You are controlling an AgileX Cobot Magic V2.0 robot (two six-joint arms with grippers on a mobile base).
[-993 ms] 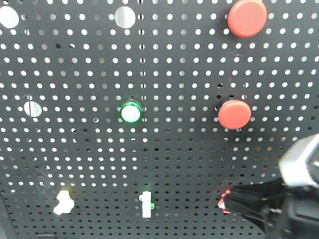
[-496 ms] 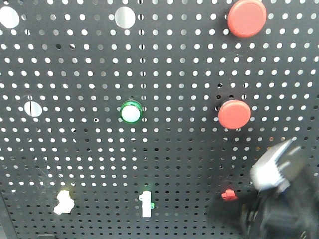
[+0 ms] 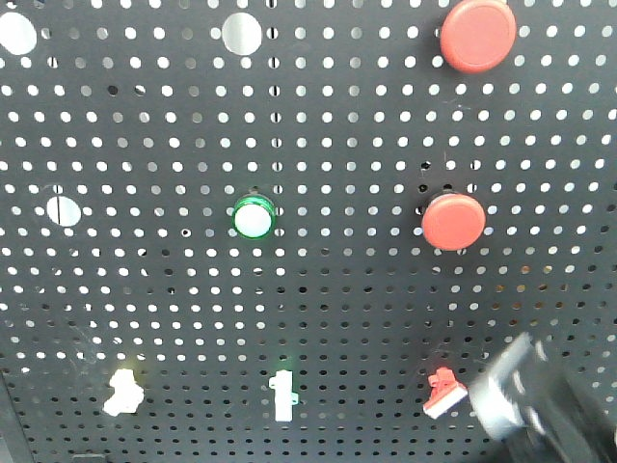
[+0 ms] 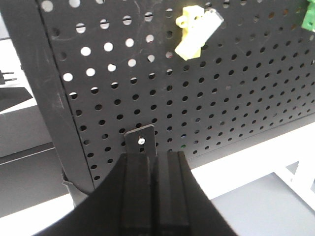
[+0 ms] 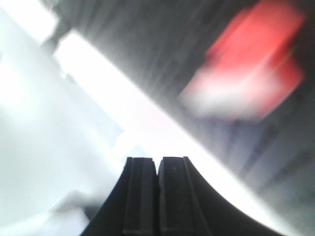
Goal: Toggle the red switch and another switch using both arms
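Observation:
The red switch [image 3: 443,391] sits low on the right of the black pegboard [image 3: 337,318], its white tip pointing down-left. It appears as a red blur [image 5: 251,69] up and right of my right gripper [image 5: 157,160], which is shut, empty and apart from it. My right arm [image 3: 545,415] is a blurred shape just right of and below the switch. The pale yellow switch [image 3: 123,391] is at the lower left of the board. In the left wrist view this yellow switch [image 4: 197,29] lies well above and right of my left gripper [image 4: 155,155], which is shut and empty.
A green-based toggle [image 3: 282,394] stands between the two switches, and its edge shows as a green block [image 4: 310,17]. Two big red push buttons [image 3: 453,220] [image 3: 477,34] and a green round button [image 3: 254,216] are higher up. A white frame rail [image 4: 256,162] runs under the board.
My right arm has drawn back from the red switch, down toward the lower right corner. The switch, covered a second ago, now shows whole, its white tip lower than before.

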